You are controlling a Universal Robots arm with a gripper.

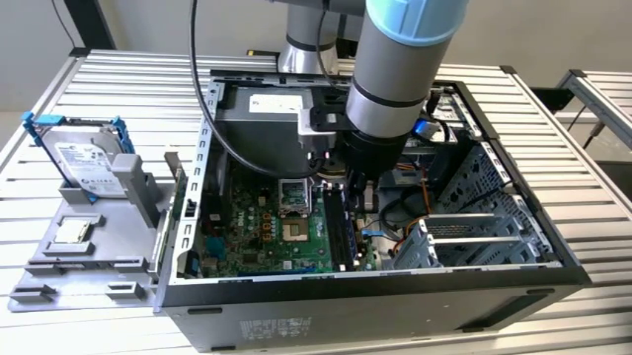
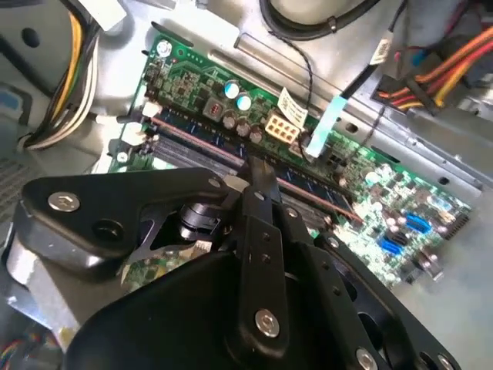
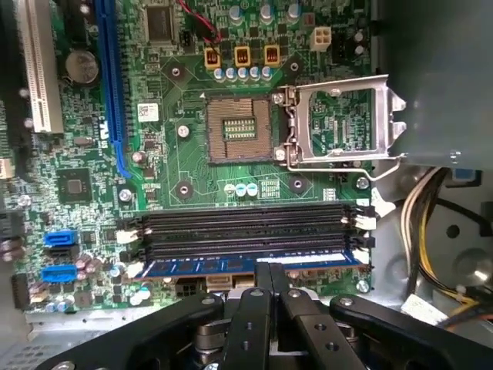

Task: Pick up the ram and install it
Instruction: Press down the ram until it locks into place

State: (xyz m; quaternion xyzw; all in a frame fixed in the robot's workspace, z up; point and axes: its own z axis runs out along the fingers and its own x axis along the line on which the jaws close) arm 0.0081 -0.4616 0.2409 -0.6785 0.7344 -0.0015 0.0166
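Note:
The ram (image 3: 231, 267), a long bluish stick with a white label strip, stands in the black slot of the motherboard (image 3: 177, 166) that lies closest to my gripper. In the second wrist view its thin top edge (image 2: 192, 140) runs across the board. My gripper (image 3: 270, 271) is shut, fingertips together and resting on the ram's top edge near its middle, with nothing between them; the fingertip (image 2: 258, 168) meets that edge. In the exterior view the gripper (image 1: 354, 183) reaches down into the open computer case (image 1: 395, 285), over the memory slots (image 1: 338, 225).
Three empty black memory slots (image 3: 246, 227) lie beside the ram, then the open processor socket (image 3: 239, 131) with its raised metal frame (image 3: 343, 123). Yellow cables (image 3: 424, 223) run along the case wall. Outside the case, a silver hard drive (image 1: 84, 166) and a small square chip (image 1: 74, 231) sit on a grey holder.

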